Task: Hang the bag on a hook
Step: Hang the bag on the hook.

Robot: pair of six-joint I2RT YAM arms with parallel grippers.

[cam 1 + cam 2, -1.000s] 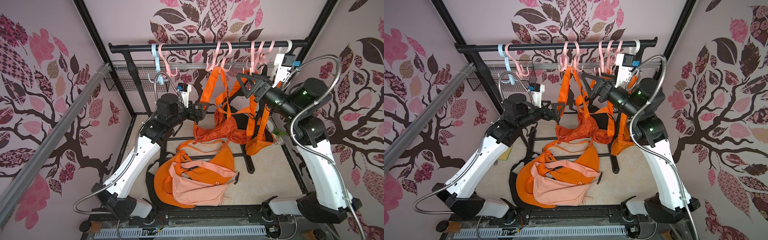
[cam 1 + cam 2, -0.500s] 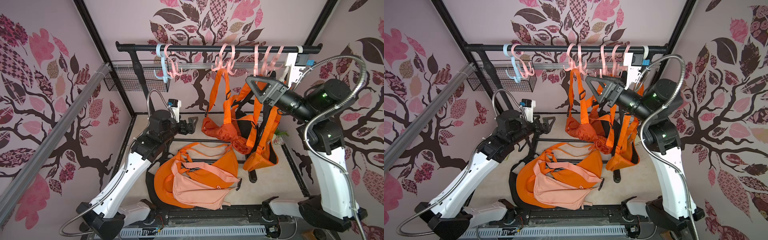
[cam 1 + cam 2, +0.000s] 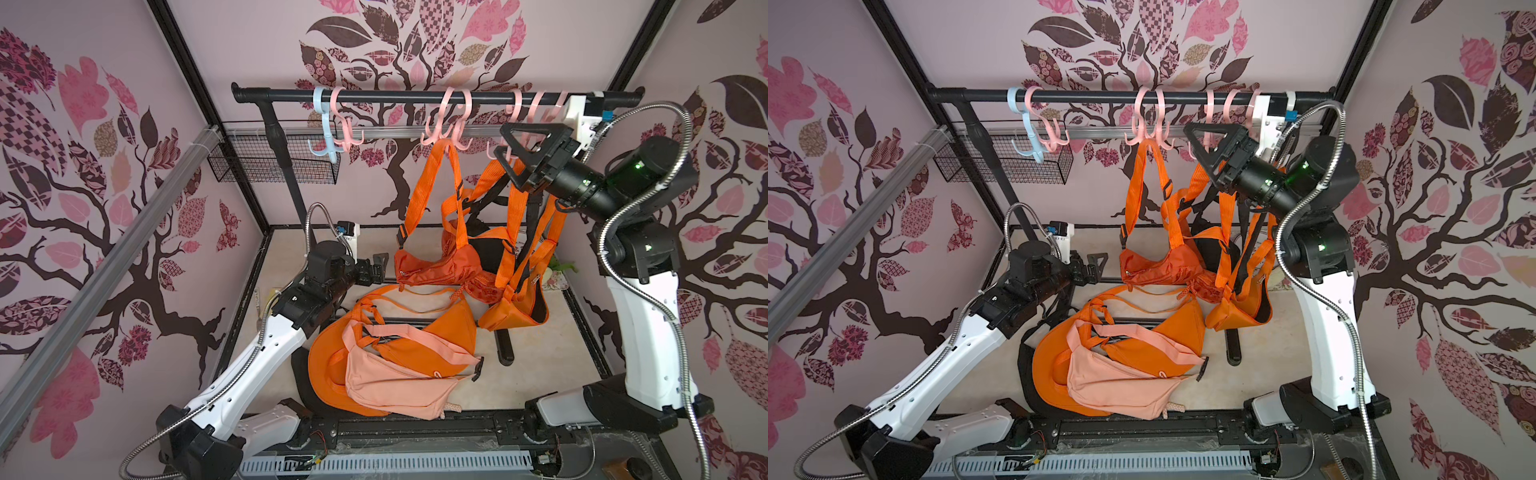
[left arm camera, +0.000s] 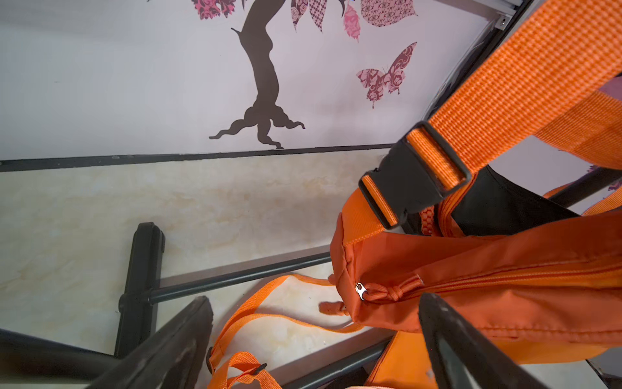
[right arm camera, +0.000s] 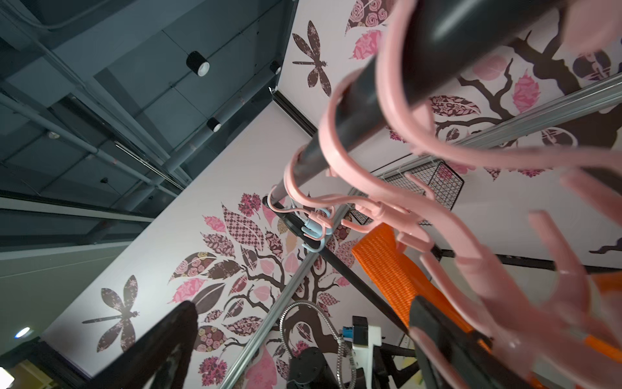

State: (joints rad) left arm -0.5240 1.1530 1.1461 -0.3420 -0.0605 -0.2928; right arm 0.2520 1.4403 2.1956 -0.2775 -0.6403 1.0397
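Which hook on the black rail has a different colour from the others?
The light blue hook, at the end of the row nearest the wire basket, and the white one at the far end. The other hooks on the rail are all pink, and nothing hangs on the blue one.

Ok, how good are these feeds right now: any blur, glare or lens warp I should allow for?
Right wrist view: the nearest pink hooks are out of focus, the wall decals behind sharp; a glare streak runs on the rail. Left wrist view: buckle crisp, fingers soft. Both top views: evenly lit, sharp, wide lens splays the frame posts.
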